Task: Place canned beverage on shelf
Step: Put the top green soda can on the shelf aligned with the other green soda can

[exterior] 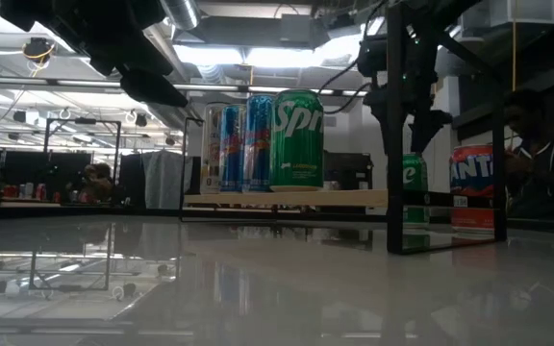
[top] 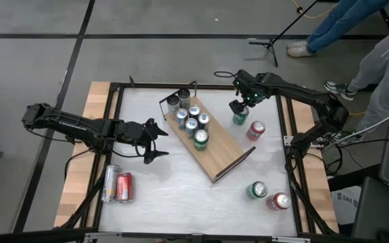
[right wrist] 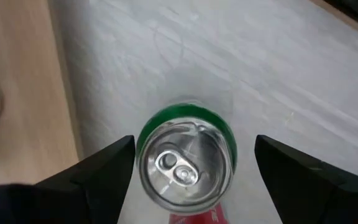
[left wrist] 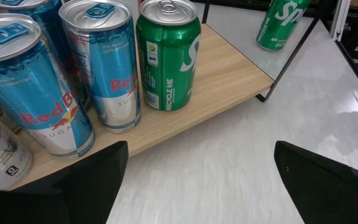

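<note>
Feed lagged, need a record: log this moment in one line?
right end effector: open, above upright green can beside shelf | left end effector: open, idle by shelf | shelf: seven cans

Several cans (top: 192, 121) are grouped on the shelf (top: 218, 150) at its far end. A can (top: 240, 117) is stood just right of it, directly under the right gripper (top: 238, 106).

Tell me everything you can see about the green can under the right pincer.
The green can stands upright on the white table, just off the shelf, with a red can beside it. It looks like aluminium, with a silver top and unopened pull tab. The right pincer hovers directly above, jaws open wider than the can; nothing grips it.
</note>
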Action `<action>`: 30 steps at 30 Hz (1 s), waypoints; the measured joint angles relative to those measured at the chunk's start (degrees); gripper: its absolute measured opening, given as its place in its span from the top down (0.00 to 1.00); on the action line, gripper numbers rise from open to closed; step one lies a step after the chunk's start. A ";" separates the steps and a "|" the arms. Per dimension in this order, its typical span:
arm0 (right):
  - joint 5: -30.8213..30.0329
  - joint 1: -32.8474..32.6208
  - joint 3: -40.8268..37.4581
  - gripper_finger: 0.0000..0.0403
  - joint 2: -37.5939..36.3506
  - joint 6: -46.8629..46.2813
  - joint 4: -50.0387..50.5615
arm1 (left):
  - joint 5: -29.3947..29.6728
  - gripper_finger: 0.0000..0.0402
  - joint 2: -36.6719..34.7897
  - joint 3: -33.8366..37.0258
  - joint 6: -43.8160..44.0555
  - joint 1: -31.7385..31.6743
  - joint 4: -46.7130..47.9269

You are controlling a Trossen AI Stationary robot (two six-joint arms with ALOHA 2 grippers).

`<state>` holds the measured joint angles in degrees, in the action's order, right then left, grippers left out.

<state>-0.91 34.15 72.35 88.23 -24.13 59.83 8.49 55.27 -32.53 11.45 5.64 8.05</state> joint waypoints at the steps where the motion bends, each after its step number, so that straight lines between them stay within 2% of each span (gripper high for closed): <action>1: 0.00 0.00 -0.53 0.20 0.00 -0.06 -0.26 | 0.00 0.02 0.00 0.00 -0.01 0.01 0.00; 12: 1.44 -0.02 -5.43 0.20 0.00 0.12 -6.33 | 0.00 0.02 0.00 0.00 -0.01 -0.02 0.00; 30: 1.99 -0.03 -6.14 0.20 0.00 1.87 -5.91 | 0.00 0.02 0.00 0.00 -0.01 0.01 0.00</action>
<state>1.08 34.12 66.22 88.23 -22.26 53.92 8.49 55.27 -32.53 11.44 5.65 8.05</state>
